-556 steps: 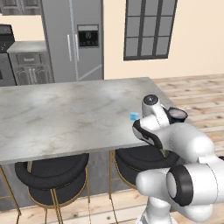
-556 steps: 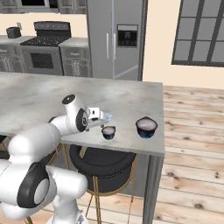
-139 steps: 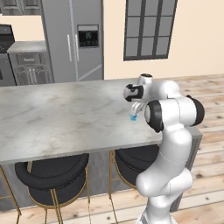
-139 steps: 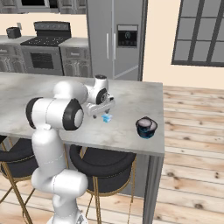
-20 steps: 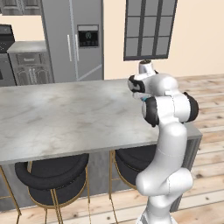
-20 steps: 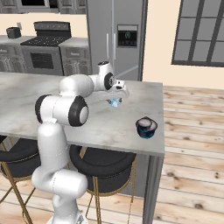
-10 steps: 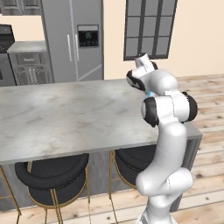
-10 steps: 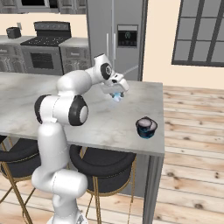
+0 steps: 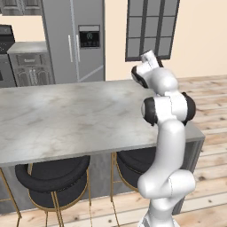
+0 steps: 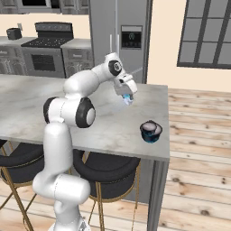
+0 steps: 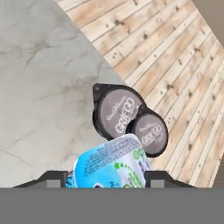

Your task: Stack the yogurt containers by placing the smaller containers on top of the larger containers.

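Observation:
My gripper (image 10: 127, 97) hangs in the air above the marble counter (image 10: 113, 131), shut on the smaller container, a light-blue yogurt cup (image 10: 128, 96). In the hand view that blue cup (image 11: 109, 159) sits between the two dark fingertips (image 11: 51, 178), tilted, label facing the camera. The larger container, a squat dark cup (image 10: 150, 131) with a pale top, stands on the counter near its front right corner, to the right of the gripper and lower. In the hand view the dark cup (image 11: 120, 113) lies just beyond the blue one, with pale round lids marked "GRIEGO".
The counter's right edge (image 10: 168, 122) drops to a wooden floor (image 11: 175, 65) close behind the dark cup. Black stools (image 10: 106, 176) stand under the front edge. A steel fridge (image 10: 119, 36) and a stove (image 10: 45, 54) line the back wall. My white arm (image 9: 166, 111) stands at the counter's right end.
The gripper has carried the blue cup to the right over the counter, closer to the dark cup. The dark cup has stayed in place.

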Robot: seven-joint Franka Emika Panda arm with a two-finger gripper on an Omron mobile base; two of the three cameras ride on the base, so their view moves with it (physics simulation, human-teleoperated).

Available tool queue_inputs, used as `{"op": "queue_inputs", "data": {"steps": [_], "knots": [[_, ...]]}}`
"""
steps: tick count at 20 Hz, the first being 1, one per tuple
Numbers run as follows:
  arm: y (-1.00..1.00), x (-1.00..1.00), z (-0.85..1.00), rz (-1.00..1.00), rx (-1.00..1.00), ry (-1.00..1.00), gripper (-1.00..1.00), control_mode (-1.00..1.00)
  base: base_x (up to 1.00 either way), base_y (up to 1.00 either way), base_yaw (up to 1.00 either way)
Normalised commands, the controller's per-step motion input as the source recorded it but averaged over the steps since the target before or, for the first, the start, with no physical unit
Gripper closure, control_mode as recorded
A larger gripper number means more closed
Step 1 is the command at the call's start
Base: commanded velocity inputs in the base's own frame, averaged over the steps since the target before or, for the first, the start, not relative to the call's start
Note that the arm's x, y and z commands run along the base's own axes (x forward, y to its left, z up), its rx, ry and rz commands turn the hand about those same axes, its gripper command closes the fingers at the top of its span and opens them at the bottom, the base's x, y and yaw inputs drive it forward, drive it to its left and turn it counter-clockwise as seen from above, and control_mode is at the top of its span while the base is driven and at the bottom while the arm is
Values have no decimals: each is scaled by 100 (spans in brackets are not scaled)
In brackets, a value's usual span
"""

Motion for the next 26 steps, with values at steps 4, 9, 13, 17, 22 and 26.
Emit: {"op": "queue_inputs", "data": {"steps": [4, 9, 13, 17, 22, 26], "knots": [[-53, -42, 7, -30, -1, 1, 100, -100, 0, 0, 0], [-50, -53, 4, -27, -1, 0, 100, -100, 0, 0, 0], [-33, -49, 0, -22, -3, 1, 100, -100, 0, 0, 0], [-16, -24, 0, -14, -9, 1, 100, -100, 0, 0, 0], [-1, -3, -6, -3, -14, 0, 100, -100, 0, 0, 0], [0, -5, 0, 1, -5, -1, 100, -100, 0, 0, 0]]}}
